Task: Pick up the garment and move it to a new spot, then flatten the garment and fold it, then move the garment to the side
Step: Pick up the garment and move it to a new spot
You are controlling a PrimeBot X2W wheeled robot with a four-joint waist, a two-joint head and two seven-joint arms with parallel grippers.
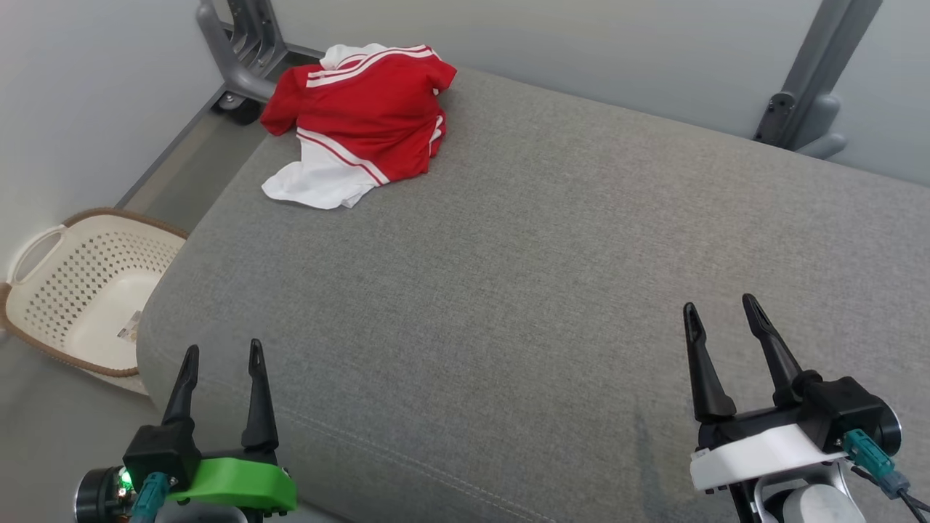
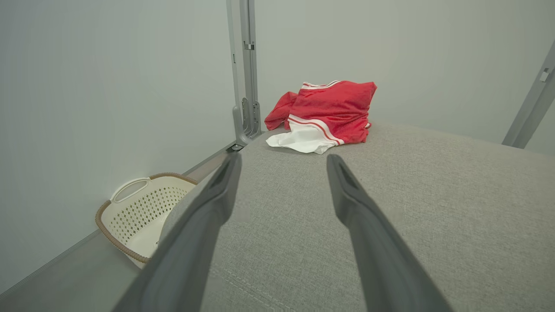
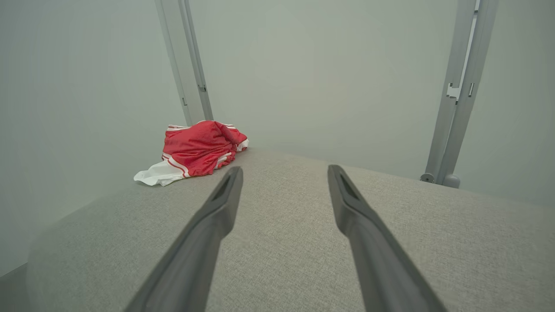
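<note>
Partly hidden basket (image 1: 80, 283), crumpled garment (image 1: 363, 109)

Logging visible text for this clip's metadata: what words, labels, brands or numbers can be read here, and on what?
No readable text in any view.
Small sticker inside the basket: too small to read.
Garment: red with white stripes, no lettering showing.

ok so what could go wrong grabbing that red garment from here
The garment sits crumpled at the far left corner of the cushion, a sleeve seemingly past the edge; a nudge could tip it off by the metal frame. It is layered, so a pinch may catch one layer only. The left tool and right tool are far away: a long reach.
</note>
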